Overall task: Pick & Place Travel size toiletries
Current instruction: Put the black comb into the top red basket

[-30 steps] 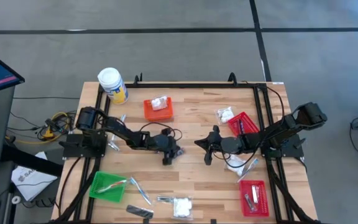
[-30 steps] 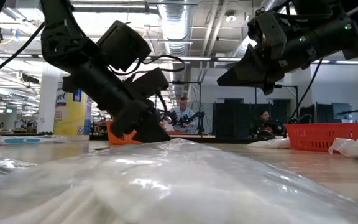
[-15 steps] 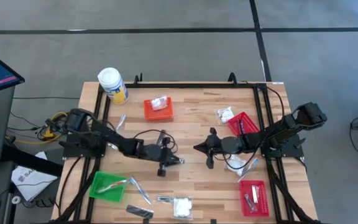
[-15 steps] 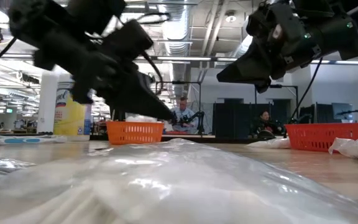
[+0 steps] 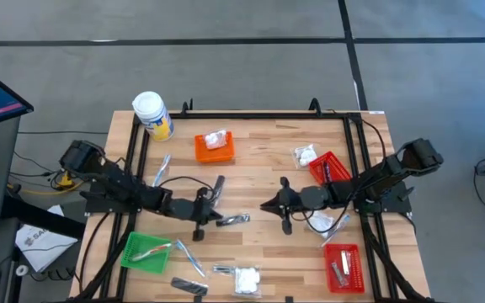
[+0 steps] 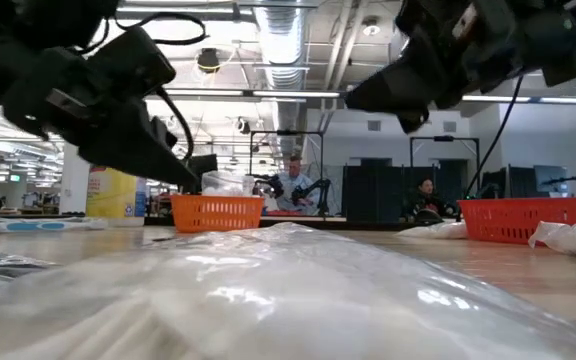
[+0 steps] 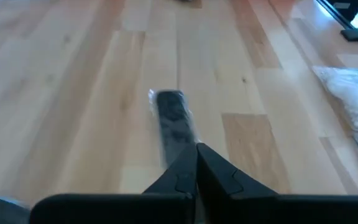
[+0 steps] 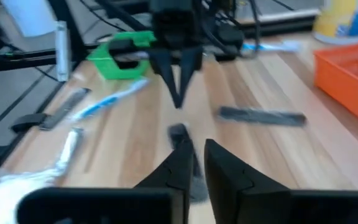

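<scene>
Both arms stretch over the table toward its middle, reaching in from opposite sides. The left gripper [image 5: 219, 217] points toward the right arm, and in its own wrist view its two fingers [image 7: 179, 169] press together with no gap. The right gripper [image 5: 269, 204] faces it, held well above the table, its fingers [image 8: 180, 163] a narrow slit apart.

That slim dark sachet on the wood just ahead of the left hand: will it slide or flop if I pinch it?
The sachet lies flat on the table, so there is probably little edge to pinch and it may slide on the smooth wood. It looks thin and long, so it is likely light and floppy when lifted by one end.
</scene>
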You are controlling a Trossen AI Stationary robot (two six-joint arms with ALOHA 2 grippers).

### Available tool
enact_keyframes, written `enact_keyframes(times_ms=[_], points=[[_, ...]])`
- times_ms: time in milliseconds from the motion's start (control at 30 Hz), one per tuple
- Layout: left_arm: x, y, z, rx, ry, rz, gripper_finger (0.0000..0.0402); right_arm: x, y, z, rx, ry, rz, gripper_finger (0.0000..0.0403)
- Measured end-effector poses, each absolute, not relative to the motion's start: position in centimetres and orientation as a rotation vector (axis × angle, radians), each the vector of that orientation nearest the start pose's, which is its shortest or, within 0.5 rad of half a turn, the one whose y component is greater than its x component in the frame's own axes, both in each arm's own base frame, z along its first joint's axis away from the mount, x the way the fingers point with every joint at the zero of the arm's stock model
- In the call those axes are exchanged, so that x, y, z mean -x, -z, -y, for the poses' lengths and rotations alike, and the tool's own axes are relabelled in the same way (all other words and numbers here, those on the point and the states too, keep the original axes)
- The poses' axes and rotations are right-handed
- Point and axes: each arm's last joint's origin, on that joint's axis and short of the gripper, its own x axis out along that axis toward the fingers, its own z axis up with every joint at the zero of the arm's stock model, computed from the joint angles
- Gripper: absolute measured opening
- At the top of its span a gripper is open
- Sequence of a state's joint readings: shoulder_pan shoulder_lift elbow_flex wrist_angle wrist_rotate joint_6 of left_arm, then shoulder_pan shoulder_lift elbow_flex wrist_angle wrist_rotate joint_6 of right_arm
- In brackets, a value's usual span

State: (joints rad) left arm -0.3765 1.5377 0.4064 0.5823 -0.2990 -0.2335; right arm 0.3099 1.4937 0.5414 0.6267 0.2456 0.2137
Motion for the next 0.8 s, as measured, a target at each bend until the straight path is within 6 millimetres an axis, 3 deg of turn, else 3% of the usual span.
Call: enact_keyframes(times_ms=[200, 567, 800], points=[[-23.3, -10.8, 9.6, 0.017, -0.039, -0.564, 0.0000, -27.2, -18.0, -9.3, -0.066, -0.089, -0.292, 0.0079], [-23.4, -10.9, 9.5, 0.023, -0.036, -0.572, 0.0000, -27.2, -18.0, -9.2, -0.102, -0.060, -0.296, 0.0128], [-23.4, -10.8, 9.4, 0.033, -0.034, -0.593, 0.0000, -28.7, -16.3, -9.5, -0.092, -0.007, -0.347, 0.0141]])
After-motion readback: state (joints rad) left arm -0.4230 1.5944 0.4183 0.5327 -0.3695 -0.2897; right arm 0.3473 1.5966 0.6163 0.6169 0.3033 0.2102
